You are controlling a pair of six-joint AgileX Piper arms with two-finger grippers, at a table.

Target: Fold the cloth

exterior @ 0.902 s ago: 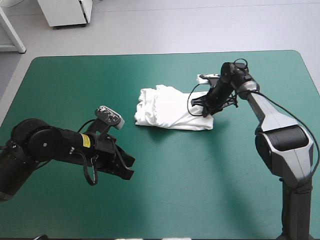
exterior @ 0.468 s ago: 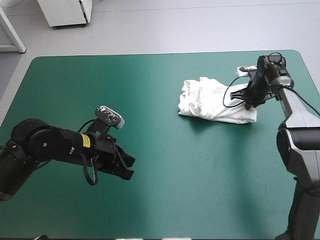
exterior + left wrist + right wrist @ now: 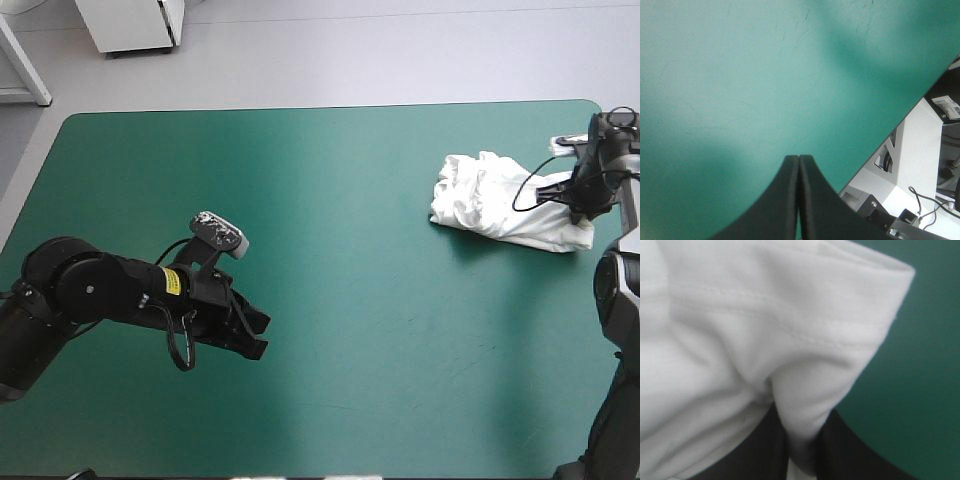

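The white T-shirt (image 3: 500, 200) lies as a folded bundle near the table's right edge, toward the far side. My right gripper (image 3: 578, 200) is at the bundle's right end, shut on the T-shirt. In the right wrist view a pinched fold of the T-shirt (image 3: 765, 340) runs down between the black fingers (image 3: 855, 450), and a stitched hem crosses the cloth. My left gripper (image 3: 248, 335) hovers high over the near left part of the table, far from the shirt. Its fingers (image 3: 785, 200) meet in one pointed arch over bare teal-green cover.
The teal-green table (image 3: 330, 380) stretches bare between the two arms. In the left wrist view the table's edge (image 3: 900, 120) runs diagonally ahead of the gripper, with white equipment beyond it. The bundle sits close to the right edge (image 3: 622, 150).
My right gripper has dragged the folded T-shirt from the table's middle far to the right, near the right edge. The left arm has stayed still.
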